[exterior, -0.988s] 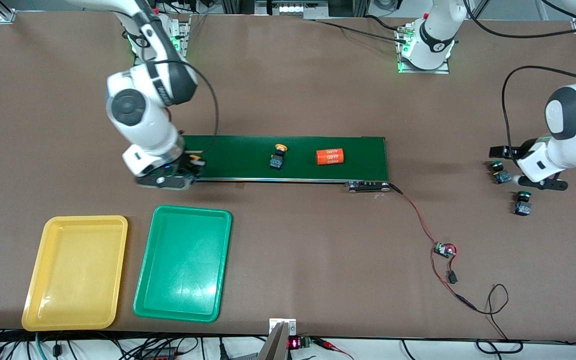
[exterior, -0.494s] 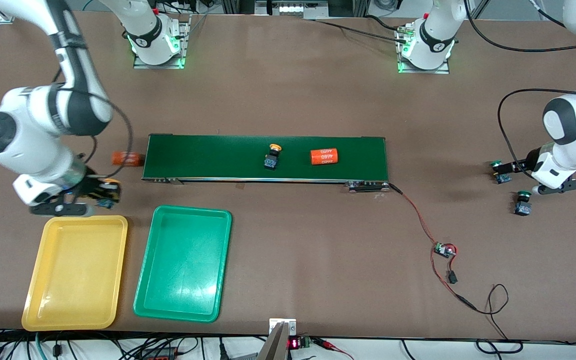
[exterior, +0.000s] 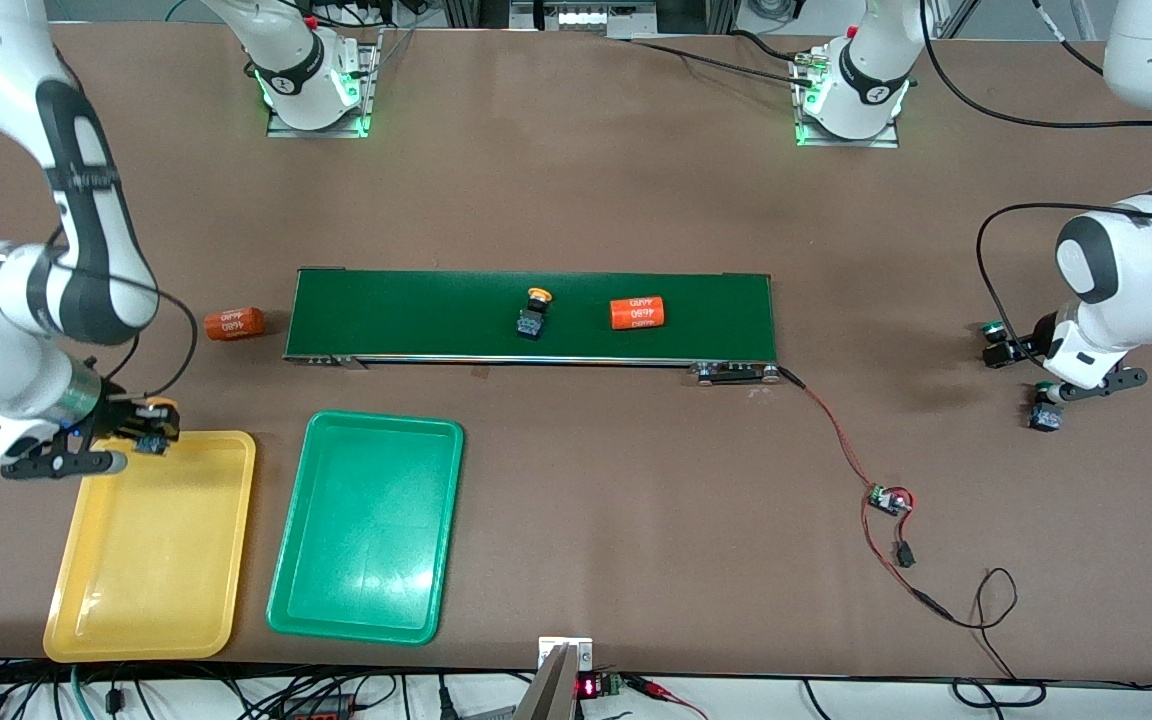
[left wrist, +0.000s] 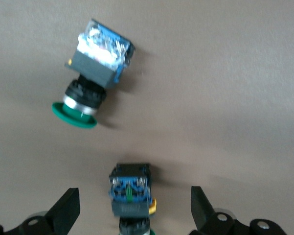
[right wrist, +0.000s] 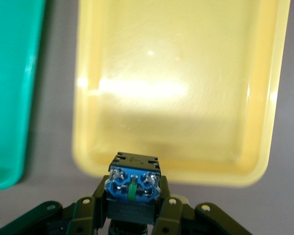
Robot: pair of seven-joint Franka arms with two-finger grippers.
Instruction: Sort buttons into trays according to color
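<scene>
The right gripper (exterior: 141, 428) clamps a probably yellow button (right wrist: 132, 188) at the yellow tray's (exterior: 151, 610) rim and should carry inward before releasing, while the open left gripper (left wrist: 134, 215) waits over a green button (left wrist: 94, 81).

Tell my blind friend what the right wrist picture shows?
The right end effector grips a button, blue base up, over the edge of the empty yellow tray. A green tray lies beside it.

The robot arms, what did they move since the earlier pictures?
The right gripper carried a yellow button from the conveyor belt to the yellow tray's edge. An orange cylinder left the belt. The left gripper, fingers open, shifted over the green buttons. Trays stayed.
</scene>
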